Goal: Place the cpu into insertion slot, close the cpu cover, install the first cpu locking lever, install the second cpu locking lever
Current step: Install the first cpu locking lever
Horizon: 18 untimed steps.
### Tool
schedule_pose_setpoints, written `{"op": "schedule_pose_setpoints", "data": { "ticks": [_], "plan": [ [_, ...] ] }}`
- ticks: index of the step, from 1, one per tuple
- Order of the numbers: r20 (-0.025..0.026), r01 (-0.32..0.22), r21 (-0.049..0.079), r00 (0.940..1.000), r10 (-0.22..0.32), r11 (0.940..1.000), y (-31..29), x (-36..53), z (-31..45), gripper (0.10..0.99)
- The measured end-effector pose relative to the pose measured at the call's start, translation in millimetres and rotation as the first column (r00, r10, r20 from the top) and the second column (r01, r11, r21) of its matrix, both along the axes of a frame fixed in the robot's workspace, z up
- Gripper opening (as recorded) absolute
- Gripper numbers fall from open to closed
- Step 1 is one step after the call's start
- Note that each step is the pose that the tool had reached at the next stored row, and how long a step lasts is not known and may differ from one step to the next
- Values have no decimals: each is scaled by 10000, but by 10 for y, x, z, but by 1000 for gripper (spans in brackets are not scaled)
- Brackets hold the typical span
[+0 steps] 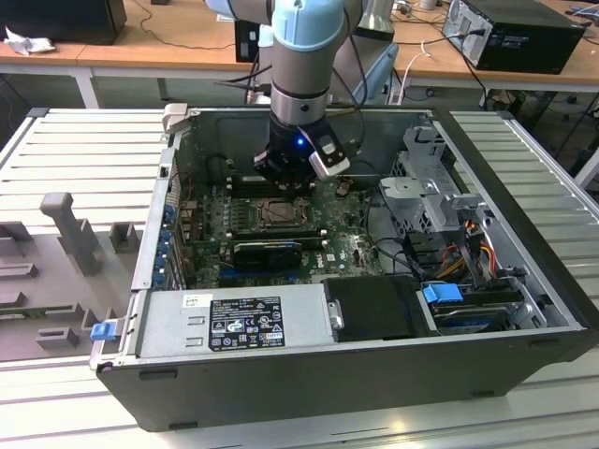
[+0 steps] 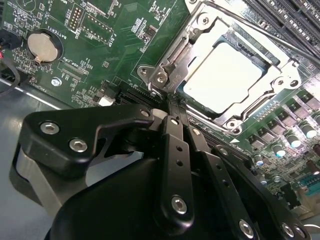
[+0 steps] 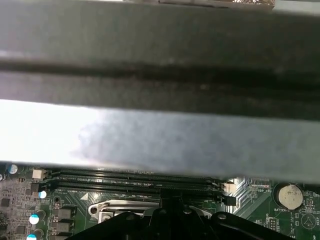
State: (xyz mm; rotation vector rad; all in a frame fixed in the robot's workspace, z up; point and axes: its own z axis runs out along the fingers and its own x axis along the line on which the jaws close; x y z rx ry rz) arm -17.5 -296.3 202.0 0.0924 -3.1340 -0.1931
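In the second wrist view the cpu (image 2: 222, 75), a pale square chip, lies flat in the insertion slot (image 2: 233, 124). The silvery cpu cover (image 2: 187, 47) is folded down over it, and the chip's face shows through its window. Thin wire levers (image 2: 262, 101) run along the frame's sides; whether they are latched I cannot tell. My gripper (image 2: 171, 106) has its two black fingers shut together, with the tips right at the socket's corner by the hinge (image 2: 161, 80). In the exterior view the gripper (image 1: 284, 185) hangs low inside the open computer case, just behind the insertion slot (image 1: 279, 213).
A coin battery (image 2: 44, 45) and long black memory slots (image 2: 280, 20) flank the socket. The case's grey wall (image 3: 160, 135) stands close by the memory slots (image 3: 135, 181). A drive cage (image 1: 440, 192), cables (image 1: 468, 248) and the power supply (image 1: 234, 323) crowd the case.
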Motion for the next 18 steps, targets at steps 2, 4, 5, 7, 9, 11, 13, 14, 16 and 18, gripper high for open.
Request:
{"op": "schedule_pose_setpoints", "data": {
  "ticks": [2, 4, 5, 7, 9, 11, 13, 14, 16, 18],
  "plan": [
    [-3, 0, 1, 10000, 0, 10000, 1, -1, 16, 106],
    [-2, 0, -2, 10000, 0, 10000, 2, 0, 42, 106],
    [-1, 1, 0, 10000, -1, 10000, 2, 0, 63, 106],
    [-2, 0, -2, 10000, 0, 10000, 2, 0, 87, 106],
    [-1, 0, -8, 10000, 0, 10000, 3, 0, 86, 106],
    [-2, 2, -65, 10000, -2, 10000, 2, -1, 81, 106],
    [-2, 1, -164, 10000, -1, 9999, 2, 0, 69, 106],
    [-2, 0, -192, 10000, 0, 9998, 2, 0, 65, 106],
    [-2, 1, -262, 10000, -1, 9997, 2, 0, 56, 106],
    [-2, -1, -335, 10000, 0, 9994, 3, 0, 42, 106]
  ]
}}
